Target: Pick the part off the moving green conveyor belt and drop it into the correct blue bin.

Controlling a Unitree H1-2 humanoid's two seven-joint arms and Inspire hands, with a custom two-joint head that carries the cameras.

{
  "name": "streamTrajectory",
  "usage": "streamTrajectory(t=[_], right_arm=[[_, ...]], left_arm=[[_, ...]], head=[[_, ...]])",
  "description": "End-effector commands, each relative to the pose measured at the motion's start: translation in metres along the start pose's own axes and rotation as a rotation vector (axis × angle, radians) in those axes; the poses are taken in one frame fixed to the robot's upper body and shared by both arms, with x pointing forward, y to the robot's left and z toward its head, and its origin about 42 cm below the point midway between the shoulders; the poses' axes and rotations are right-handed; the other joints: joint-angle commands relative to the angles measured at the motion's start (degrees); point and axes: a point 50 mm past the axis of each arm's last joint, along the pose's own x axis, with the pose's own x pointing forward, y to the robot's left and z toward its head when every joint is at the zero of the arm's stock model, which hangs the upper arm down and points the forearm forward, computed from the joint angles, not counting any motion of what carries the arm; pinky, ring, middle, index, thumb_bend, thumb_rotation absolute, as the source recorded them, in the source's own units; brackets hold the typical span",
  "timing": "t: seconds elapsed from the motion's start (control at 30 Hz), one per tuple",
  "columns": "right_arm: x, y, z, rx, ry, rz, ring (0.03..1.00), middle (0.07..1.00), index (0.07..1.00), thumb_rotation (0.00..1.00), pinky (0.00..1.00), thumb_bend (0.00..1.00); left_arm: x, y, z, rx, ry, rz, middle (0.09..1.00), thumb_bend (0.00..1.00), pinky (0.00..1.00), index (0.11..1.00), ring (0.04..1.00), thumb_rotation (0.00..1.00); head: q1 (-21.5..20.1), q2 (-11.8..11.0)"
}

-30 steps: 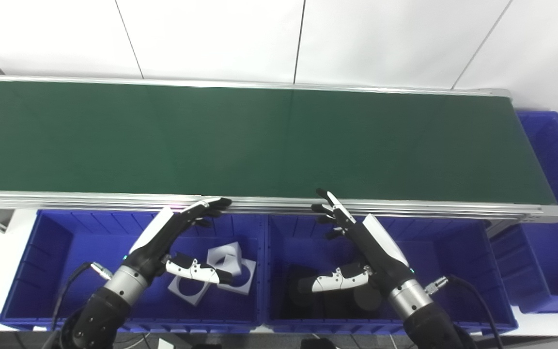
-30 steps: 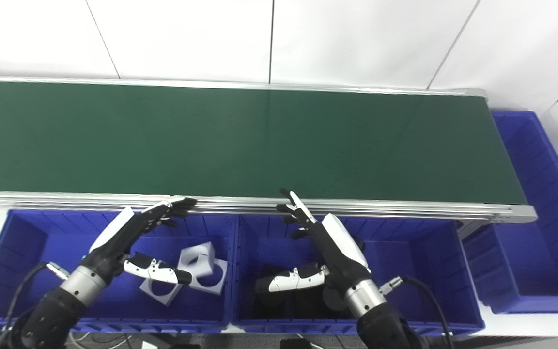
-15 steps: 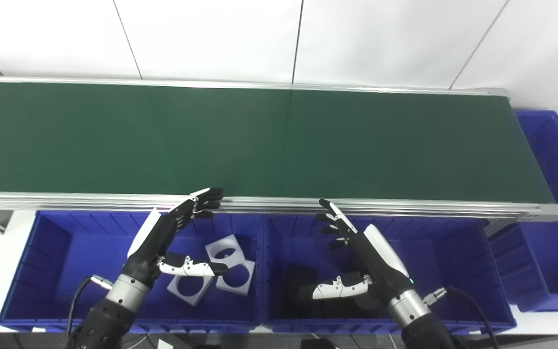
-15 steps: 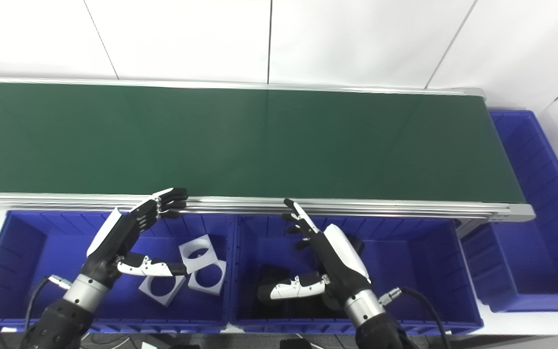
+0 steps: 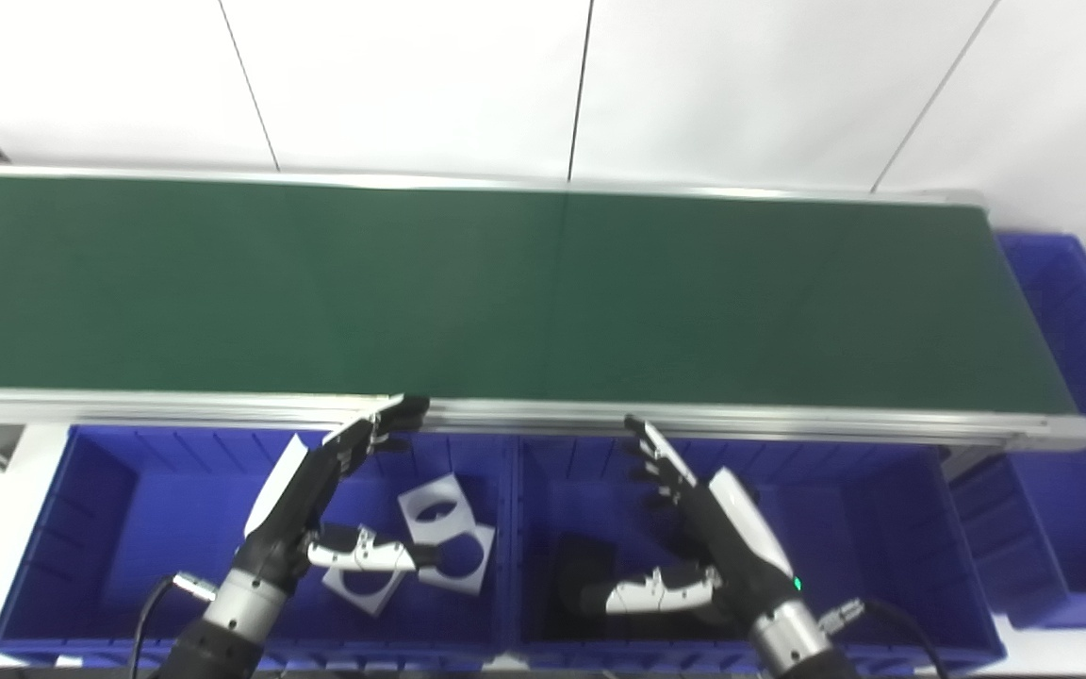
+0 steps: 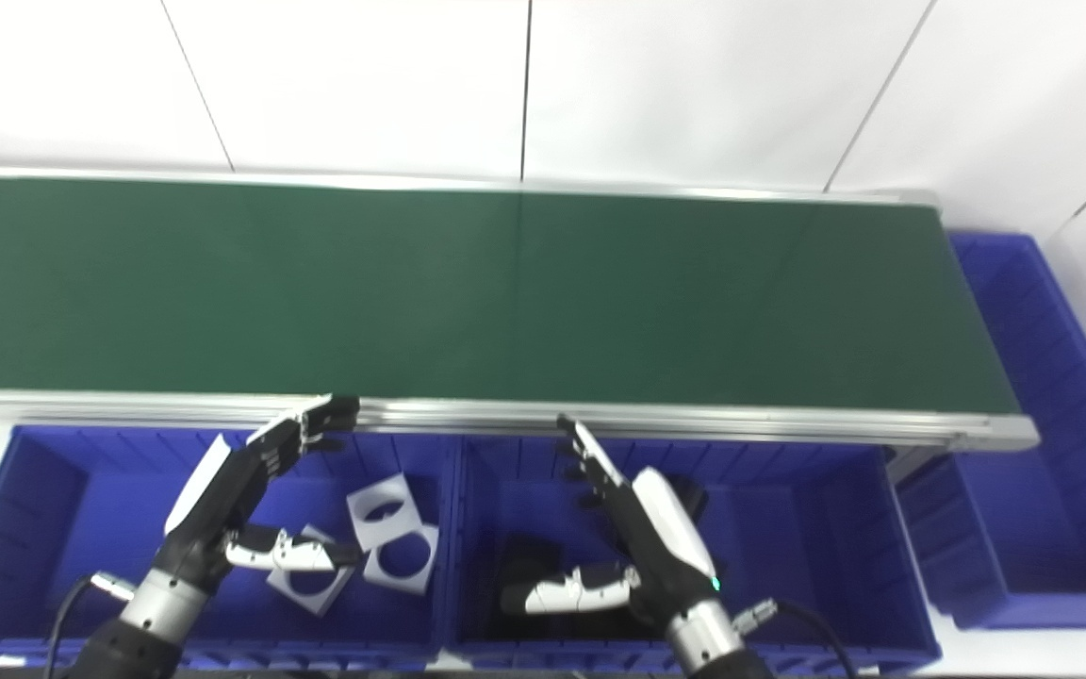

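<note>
Left eye view first: I see the belt (image 5: 505,283), a flat matte dark green band with its long axis running left to right, framed by ribbed aluminium rails (image 5: 788,422). Nothing rides on it that I can see, so no part on it. Below the near rail sit two blue bins of glossy ribbed plastic, side by side. The left bin (image 5: 72,528) holds white parts (image 5: 439,528): flat square plates, each with a round hole, lying overlapped and skewed at different angles. The right bin (image 5: 892,528) holds dark parts (image 5: 581,566), too murky for me to make out shape. A third bin (image 5: 1080,396) stands past the belt's right end.

My left hand (image 5: 317,500) hovers over the left bin, spread and empty, black fingers stretched up toward the rail, white-shelled thumb pointing right over the white plates. My right hand (image 5: 713,528) hangs over the right bin, likewise spread wide with nothing in it, fingers aimed up and left, thumb pointing left.

Right eye view: same layout, shifted a little. The belt (image 6: 505,283) is bare along all I can see of it. The left hand (image 6: 232,500) has its fingertips (image 6: 336,412) just at the near rail; whether they touch it I cannot tell. The right hand (image 6: 647,538) has its top fingertip at the rail, its back white and smooth, holding nothing.
</note>
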Motion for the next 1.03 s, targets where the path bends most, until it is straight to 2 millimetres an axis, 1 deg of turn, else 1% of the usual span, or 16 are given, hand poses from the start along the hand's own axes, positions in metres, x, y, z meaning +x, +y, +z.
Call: streamTrajectory(t=[0.0,0.17,0.27,0.4,0.5,0.7,0.9,1.0], right_arm=[[0.0013,-0.0018,0.0092,-0.01,-0.088,-0.028,0.84,0.907,0.98,0.26,0.72,0.86],[0.002,0.0005,0.0058,-0.001,-0.086,-0.027,0.849,0.909,0.98,0.25,0.72,0.86],[0.0016,0.0004,0.0052,0.001,-0.079,-0.023,0.837,0.907,0.978,0.24,0.71,0.86],[0.0009,0.0,0.0044,-0.009,-0.081,-0.024,0.843,0.907,0.981,0.25,0.73,0.86],[0.0006,0.0001,0.0051,-0.004,-0.079,-0.026,0.835,0.905,0.978,0.26,0.71,0.86],[0.0005,-0.0009,0.0057,-0.005,-0.077,-0.028,0.832,0.909,0.979,0.23,0.7,0.85],[0.0011,-0.0012,0.0063,-0.002,-0.08,-0.032,0.843,0.912,0.98,0.23,0.73,0.86],[0.0019,-0.0012,0.0065,-0.007,-0.086,-0.035,0.847,0.912,0.979,0.23,0.74,0.86]], left_arm=[[0.0033,0.002,0.0057,0.025,-0.059,0.018,0.844,0.98,0.75,0.822,0.814,0.25],[0.0034,0.001,0.0027,0.025,-0.052,0.015,0.843,0.98,0.75,0.819,0.815,0.23],[0.003,0.0002,0.0015,0.013,-0.049,0.016,0.845,0.99,0.75,0.817,0.82,0.23],[0.0027,-0.0006,0.0021,0.0,-0.053,0.018,0.846,0.98,0.76,0.819,0.826,0.21],[0.0022,-0.0007,0.0032,0.004,-0.055,0.017,0.849,0.98,0.76,0.821,0.826,0.22],[0.0027,-0.0012,0.0045,0.006,-0.058,0.021,0.851,0.99,0.77,0.822,0.828,0.23],[0.0034,-0.0005,0.004,0.012,-0.058,0.017,0.85,0.98,0.77,0.822,0.827,0.23],[0.0036,0.0,0.0043,0.02,-0.059,0.012,0.85,0.98,0.76,0.823,0.825,0.22]], head=[[0.2,-0.7],[0.4,-1.8],[0.4,-1.8],[0.3,-1.6],[0.2,-1.4],[0.1,-0.7],[0.0,-0.4],[0.0,-0.4]])
